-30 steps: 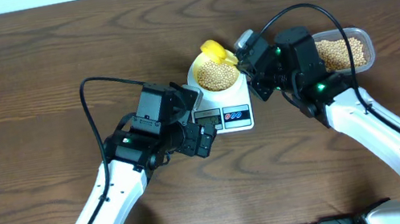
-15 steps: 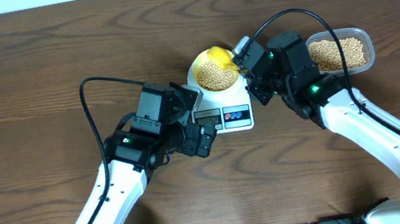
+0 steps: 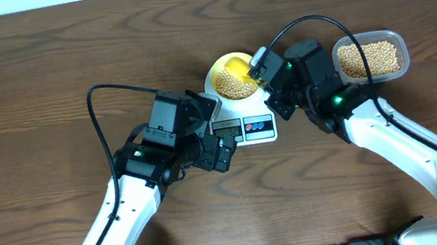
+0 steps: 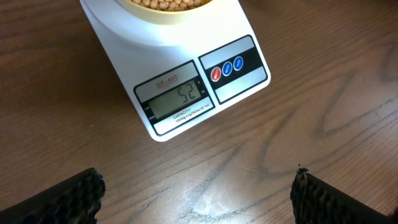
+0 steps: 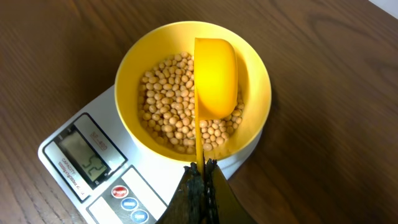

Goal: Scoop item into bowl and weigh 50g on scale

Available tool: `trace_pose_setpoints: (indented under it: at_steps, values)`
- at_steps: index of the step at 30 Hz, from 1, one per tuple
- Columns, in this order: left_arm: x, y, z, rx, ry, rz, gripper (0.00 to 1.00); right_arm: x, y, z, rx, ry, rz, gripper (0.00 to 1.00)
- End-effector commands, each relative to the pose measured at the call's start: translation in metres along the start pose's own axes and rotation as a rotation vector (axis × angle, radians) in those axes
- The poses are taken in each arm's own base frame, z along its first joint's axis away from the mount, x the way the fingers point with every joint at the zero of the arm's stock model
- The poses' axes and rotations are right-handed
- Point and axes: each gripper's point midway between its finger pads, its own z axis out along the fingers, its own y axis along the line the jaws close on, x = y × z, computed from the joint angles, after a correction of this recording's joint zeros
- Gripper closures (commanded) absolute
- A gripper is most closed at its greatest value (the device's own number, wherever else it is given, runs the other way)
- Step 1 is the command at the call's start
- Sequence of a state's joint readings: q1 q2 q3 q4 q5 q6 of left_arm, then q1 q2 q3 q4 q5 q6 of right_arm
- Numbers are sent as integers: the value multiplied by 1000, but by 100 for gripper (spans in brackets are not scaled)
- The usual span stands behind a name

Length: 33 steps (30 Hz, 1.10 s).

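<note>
The bowl (image 5: 127, 74) of beans (image 5: 165, 102) is seated on the scale (image 4: 118, 46), at the top centre of the overhead view. The yellow scoop (image 5: 216, 78) is pinched by its handle in the right claw (image 5: 202, 171) and tipped inside the bowl, apparently empty. The left claw (image 4: 199, 199) is spread wide below the scale, holding nothing. 52 is shown on the display (image 4: 180, 99), so trimming is judged to be in hand: a few beans should be lifted back out to the tub (image 3: 371, 59).
</note>
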<state>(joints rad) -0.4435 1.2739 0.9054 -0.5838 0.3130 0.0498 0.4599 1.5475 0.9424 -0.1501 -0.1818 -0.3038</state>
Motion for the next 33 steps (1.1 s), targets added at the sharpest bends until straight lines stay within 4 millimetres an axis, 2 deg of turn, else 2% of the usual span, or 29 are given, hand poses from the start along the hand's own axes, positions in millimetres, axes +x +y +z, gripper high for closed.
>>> trace_pose_setpoints:
  at_steps: [1,11,17,27,33]
  values:
    - [-4,-2,-1,9,-5,12,2,0,4,3,-6,5,-23,99]
    - [-4,-2,-1,9,-5,12,2,-5,22,2,-108,-24,-21,99]
    - [-4,-2,-1,9,-5,12,2,-3,24,2,-119,-16,-18,99]
    - [-4,-2,-1,9,-5,12,2,-13,-5,3,42,-42,-34,99]
    - [-4,-2,-1,9,-5,12,2,-4,-3,3,34,-4,-45,99]
